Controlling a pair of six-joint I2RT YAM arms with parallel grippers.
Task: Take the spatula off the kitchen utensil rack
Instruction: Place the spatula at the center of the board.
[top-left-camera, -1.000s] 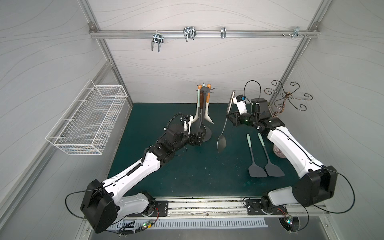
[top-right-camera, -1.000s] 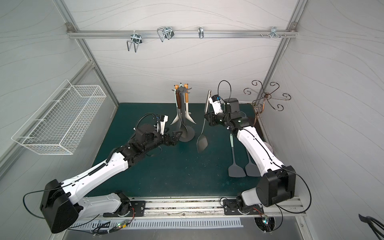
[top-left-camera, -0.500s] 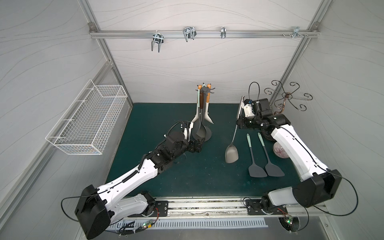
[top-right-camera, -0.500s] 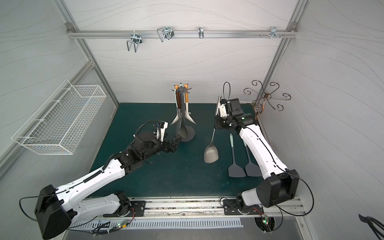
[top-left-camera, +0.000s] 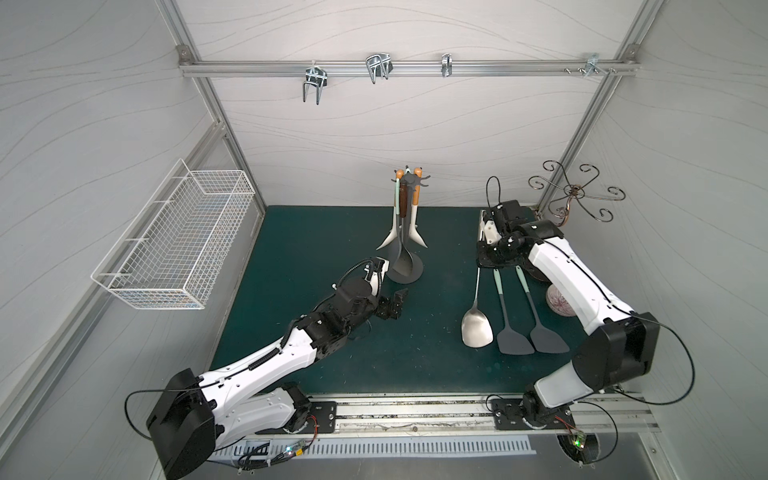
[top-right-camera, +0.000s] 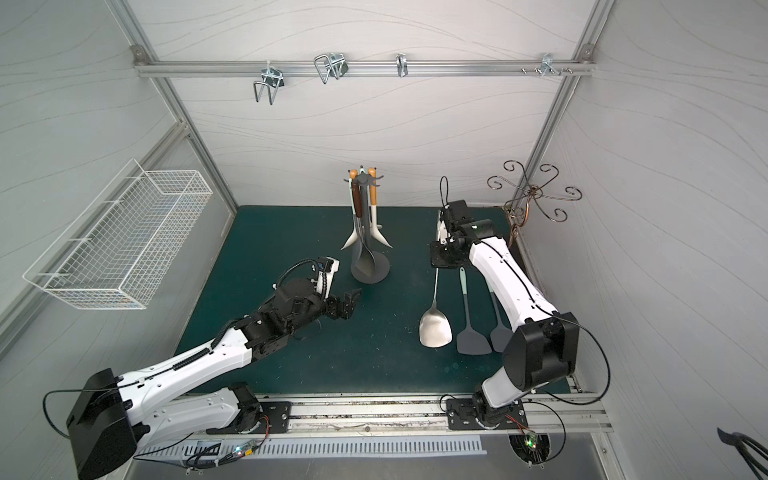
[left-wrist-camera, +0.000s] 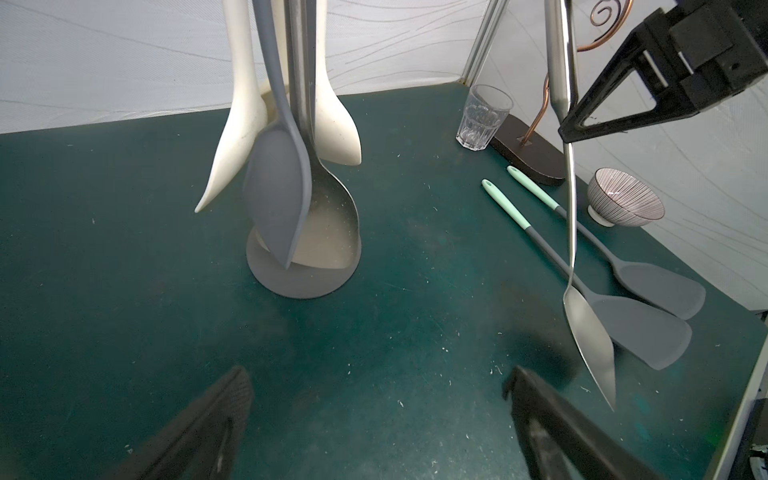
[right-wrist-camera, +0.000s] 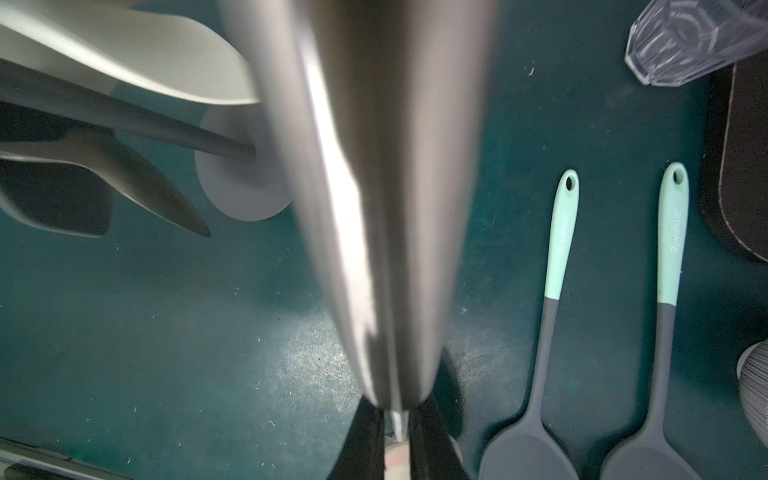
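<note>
The steel spatula (top-left-camera: 477, 330) (top-right-camera: 435, 330) hangs blade down, clear of the kitchen utensil rack, with my right gripper (top-left-camera: 482, 262) (right-wrist-camera: 397, 415) shut on its handle (right-wrist-camera: 374, 208). In the left wrist view its blade (left-wrist-camera: 590, 332) hangs low over the green mat beside two grey spatulas. The dark grey rack (top-left-camera: 405, 272) (top-right-camera: 370, 272) (left-wrist-camera: 303, 282) stands mid-back and still carries white and grey utensils. My left gripper (top-left-camera: 395, 305) (top-right-camera: 347, 305) (left-wrist-camera: 374, 378) is open and empty, just in front of the rack's base.
Two grey spatulas with mint handles (top-left-camera: 515, 345) (top-left-camera: 548, 340) lie on the mat under the right arm. A striped bowl (left-wrist-camera: 625, 203), a glass (left-wrist-camera: 482, 116) and a copper scrolled stand (top-left-camera: 575, 195) crowd the back right corner. A white wire basket (top-left-camera: 178, 237) hangs on the left wall.
My right gripper carried the steel spatula rightward and down, from beside the rack to next to the two grey spatulas. My left arm drew back from the rack's base toward the front.
</note>
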